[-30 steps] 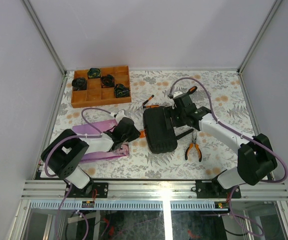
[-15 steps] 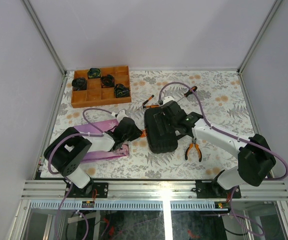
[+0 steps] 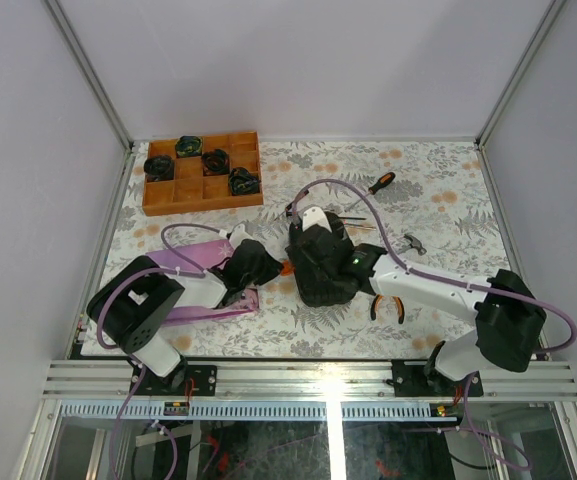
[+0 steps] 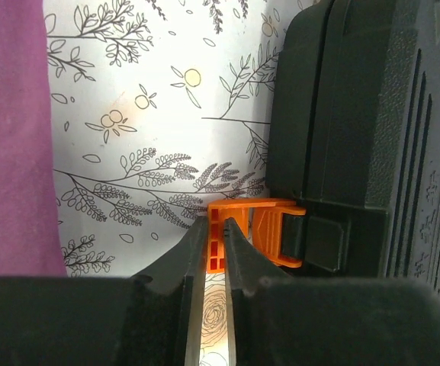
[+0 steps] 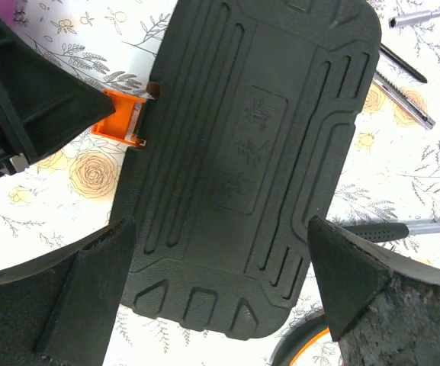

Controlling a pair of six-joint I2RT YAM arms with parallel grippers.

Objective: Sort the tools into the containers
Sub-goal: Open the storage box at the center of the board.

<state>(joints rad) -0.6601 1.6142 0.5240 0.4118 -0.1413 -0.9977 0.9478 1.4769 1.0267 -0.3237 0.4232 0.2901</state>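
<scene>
case (image 3: 313, 285): worktop (image 3: 448, 200) centre | latch (image 4: 254, 240): case's left side | tray (image 3: 168, 205): far left corner | screwdriver (image 3: 379, 184): behind case | hammer (image 3: 414, 243): right of case

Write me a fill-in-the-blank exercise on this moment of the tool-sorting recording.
The left claw pinches the orange plastic ___ of the black ribbed hard case.
The right claw hovers above that case with its fingers ___.
The case's lid is ___.
The brown wooden compartment tray sits at the far ___ corner of the floral-covered table.
Missing words: latch; open; closed; left.
</scene>
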